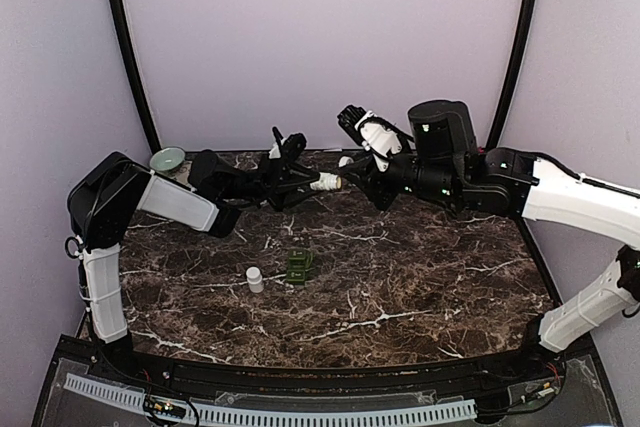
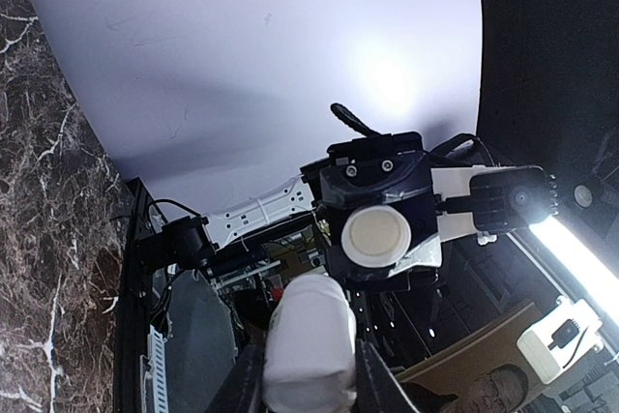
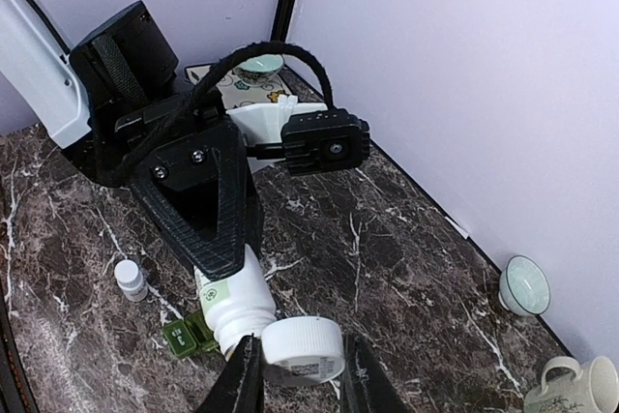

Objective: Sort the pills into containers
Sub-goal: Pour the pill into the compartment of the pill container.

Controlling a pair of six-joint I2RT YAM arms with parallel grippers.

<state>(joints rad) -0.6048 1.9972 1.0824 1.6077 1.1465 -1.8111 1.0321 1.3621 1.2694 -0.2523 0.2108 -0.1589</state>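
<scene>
Your left hand (image 2: 309, 379) is pinching the large white bottle (image 2: 308, 336) by its body, one finger on each side, and holds it lying nearly level in the air above the far part of the bench (image 1: 420, 277); your right hand (image 3: 302, 374) meets it from the other side, and its two fingers hold the white cap (image 3: 303, 347), apart from the mouth end of that bottle; the cap is already off the neck; both hands are well above the marble surface and very near to each other. The dark green container (image 1: 300, 266), a small box with square compartments, stands on the bench below and a little nearer to the arm bases, apart from both hands; how many compartments it has is too small to count; a small white bottle (image 1: 255, 279) stands upright just beside it, on its left side, not touching; a pale green bowl (image 1: 167, 159) rests at the far left corner, and a cream mug (image 3: 578, 384) shows at the edge of the right wrist view.
</scene>
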